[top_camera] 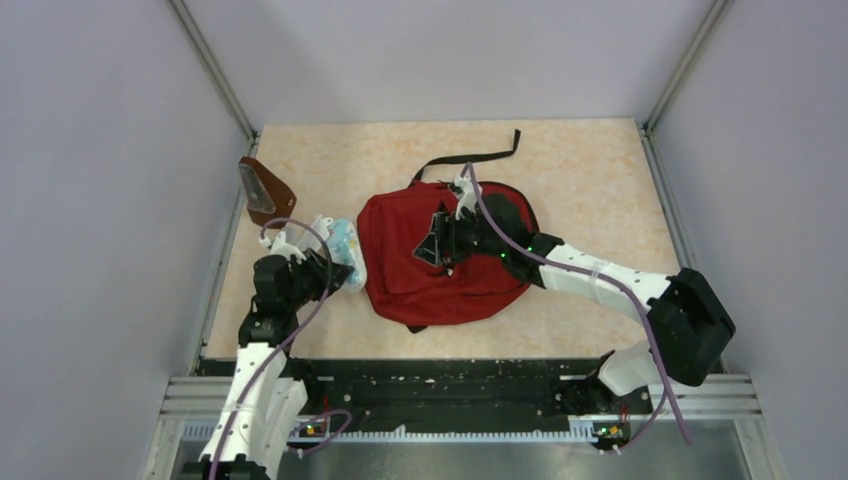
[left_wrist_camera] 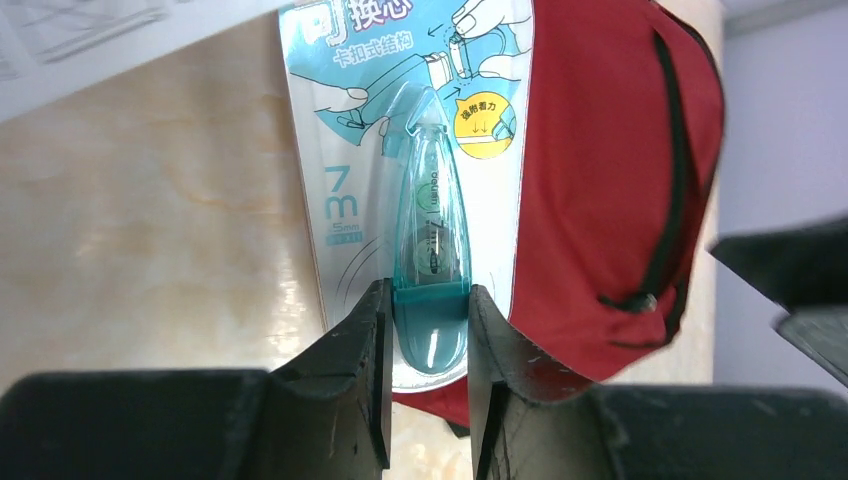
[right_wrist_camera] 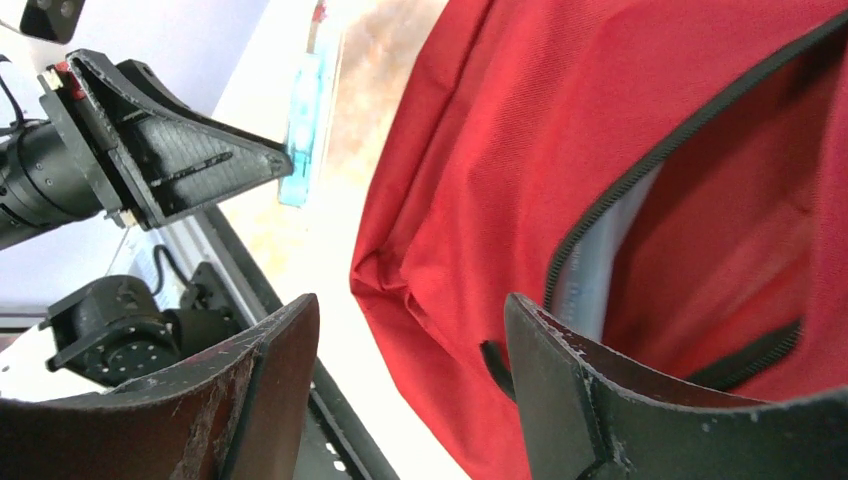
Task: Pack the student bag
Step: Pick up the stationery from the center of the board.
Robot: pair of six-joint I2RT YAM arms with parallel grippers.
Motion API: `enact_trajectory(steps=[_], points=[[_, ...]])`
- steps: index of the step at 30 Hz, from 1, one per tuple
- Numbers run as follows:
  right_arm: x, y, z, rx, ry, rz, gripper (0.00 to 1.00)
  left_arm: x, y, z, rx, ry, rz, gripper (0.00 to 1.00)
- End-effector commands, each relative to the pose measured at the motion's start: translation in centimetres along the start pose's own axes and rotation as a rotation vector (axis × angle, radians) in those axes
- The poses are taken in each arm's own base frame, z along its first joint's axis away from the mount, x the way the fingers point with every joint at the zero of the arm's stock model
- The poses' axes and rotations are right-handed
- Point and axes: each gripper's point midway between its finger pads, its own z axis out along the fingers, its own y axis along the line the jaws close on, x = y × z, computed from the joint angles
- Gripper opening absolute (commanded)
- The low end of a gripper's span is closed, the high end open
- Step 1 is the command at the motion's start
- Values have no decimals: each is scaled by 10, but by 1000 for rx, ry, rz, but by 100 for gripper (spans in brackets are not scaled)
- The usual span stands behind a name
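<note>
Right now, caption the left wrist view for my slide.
Left gripper shut on teal blister-packed correction tape beside dark-red fabric backpack.

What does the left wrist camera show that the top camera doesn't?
Left wrist only: the printing on the correction tape pack, and its teal dispenser pinched in the left gripper. Top only: the brown pouch near the left wall, and most of the right gripper over the student bag. Both: the pack and the bag.

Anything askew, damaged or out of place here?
Only the small brown wedge-shaped pouch stands out: it sits skewed against the far-left edge of the beige table, away from the large dark-red fabric backpack. No spill or damage visible.
</note>
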Motion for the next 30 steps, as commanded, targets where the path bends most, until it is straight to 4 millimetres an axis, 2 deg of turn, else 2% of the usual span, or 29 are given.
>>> enact_trajectory(steps=[1,7,12,15,16,19,24,26,28,30], points=[[-20,43,12,-151,-44,25,66,2,-47,-9,238,19,137,7],[-3,52,31,-165,7,34,68,13,-86,-19,383,44,177,7],[-2,62,37,-198,1,57,68,19,-105,-21,428,70,196,7],[-3,64,39,-202,-3,64,63,23,-116,-20,456,84,210,7],[-3,63,40,-202,-6,67,62,25,-119,-20,463,88,214,4],[-4,62,43,-193,-8,72,58,30,-130,-21,494,100,230,7],[-3,50,47,-132,-13,92,18,38,-142,-20,521,111,247,7],[-6,45,44,-94,-29,97,2,40,-144,-19,525,113,262,10],[-11,40,37,-60,-64,95,0,42,-143,-16,517,123,274,20],[-21,35,27,-27,-110,75,0,44,-141,-13,497,133,281,39]])
